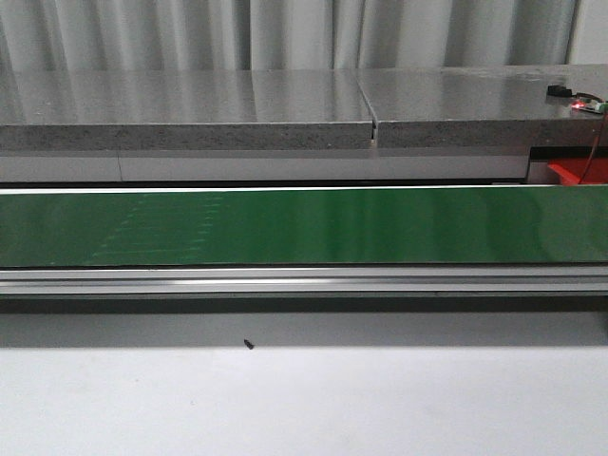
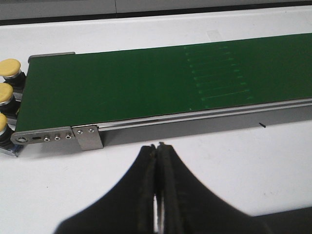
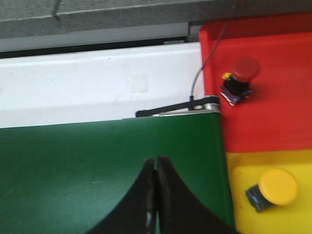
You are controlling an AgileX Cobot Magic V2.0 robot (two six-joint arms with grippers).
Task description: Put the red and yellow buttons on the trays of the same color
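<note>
In the right wrist view a red button [image 3: 240, 79] lies on the red tray [image 3: 273, 122] and a yellow button [image 3: 274, 188] lies on the yellow tray [image 3: 243, 214]. My right gripper [image 3: 156, 160] is shut and empty above the green belt [image 3: 97, 165], left of the trays. In the left wrist view my left gripper [image 2: 157, 146] is shut and empty over the white table, just in front of the belt's end. Three yellow buttons [image 2: 9, 68] stand at the belt's end. Neither gripper shows in the front view; the red tray's corner [image 1: 570, 172] peeks out at the right.
The green conveyor belt [image 1: 304, 226] runs across the table with an aluminium rail [image 1: 304, 278] along its front. A grey stone ledge [image 1: 285, 119] lies behind it, with a small circuit board [image 1: 581, 101] and wire at the right. A small dark speck [image 1: 248, 344] lies on the white table.
</note>
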